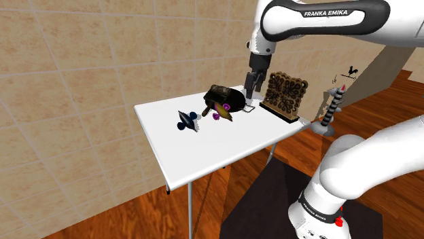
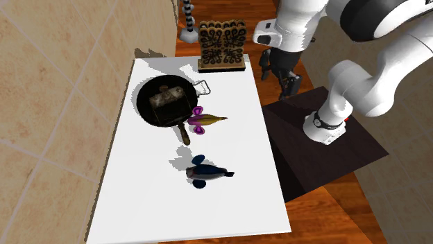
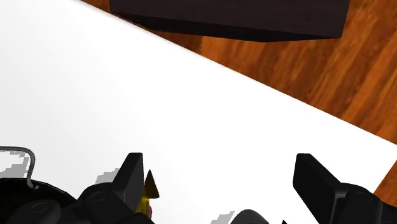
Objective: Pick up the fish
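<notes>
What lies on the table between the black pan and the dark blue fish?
A small fish with purple fins and a golden body lies there, beside the handle of the pan. The second exterior view shows it plainly.

Tan tiled wall (image 1: 81, 81), reddish wooden floor (image 1: 115, 217), white thin-legged table (image 1: 204, 149) beside the wall

Pan (image 2: 148, 108), carved rack (image 2: 222, 43) crowd table (image 2: 173, 215) end near end effector (image 3: 221, 172); opposite end open.

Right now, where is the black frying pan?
In the second exterior view, the frying pan lies upper left on the white table, between the carved brown panel and the purple-finned fish at its handle.
</notes>
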`<state>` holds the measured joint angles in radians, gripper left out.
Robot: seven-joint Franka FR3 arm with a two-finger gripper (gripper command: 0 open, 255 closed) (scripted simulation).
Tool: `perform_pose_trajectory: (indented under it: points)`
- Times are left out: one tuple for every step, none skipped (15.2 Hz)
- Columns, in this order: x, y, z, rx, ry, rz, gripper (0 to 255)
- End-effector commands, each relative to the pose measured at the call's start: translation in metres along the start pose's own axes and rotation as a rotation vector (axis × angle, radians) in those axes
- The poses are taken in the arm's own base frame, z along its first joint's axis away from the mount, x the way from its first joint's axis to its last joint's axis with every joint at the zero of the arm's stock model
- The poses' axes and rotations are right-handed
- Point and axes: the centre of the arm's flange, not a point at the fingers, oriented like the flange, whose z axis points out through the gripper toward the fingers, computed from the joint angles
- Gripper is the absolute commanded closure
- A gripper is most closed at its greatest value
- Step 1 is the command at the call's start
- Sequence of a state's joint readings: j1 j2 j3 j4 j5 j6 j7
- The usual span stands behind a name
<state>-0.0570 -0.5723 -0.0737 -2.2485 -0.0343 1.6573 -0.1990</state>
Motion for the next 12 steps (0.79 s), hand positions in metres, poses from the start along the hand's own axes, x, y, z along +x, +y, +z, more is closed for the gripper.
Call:
perform_pose_trajectory:
  points:
    - [0.018,0.021,0.011,0.03,0.003,0.005,0]
    - [0.027,0.032,0.017,0.045,0.005,0.008,0]
    - [0.035,0.043,0.022,0.06,0.006,0.011,0]
    - [0.043,0.053,0.028,0.076,0.007,0.014,0]
    - [0.052,0.064,0.034,0.091,0.009,0.016,0]
    - [0.06,0.075,0.04,0.106,0.01,0.019,0]
    - [0.068,0.085,0.046,0.121,0.011,0.022,0]
    - [0.077,0.096,0.052,0.137,0.013,0.024,0]
    - [0.085,0.106,0.059,0.152,0.014,0.027,0]
    - [0.093,0.116,0.065,0.167,0.015,0.03,0]
    - [0.101,0.127,0.072,0.182,0.017,0.033,0]
    - [0.109,0.137,0.079,0.198,0.018,0.035,0]
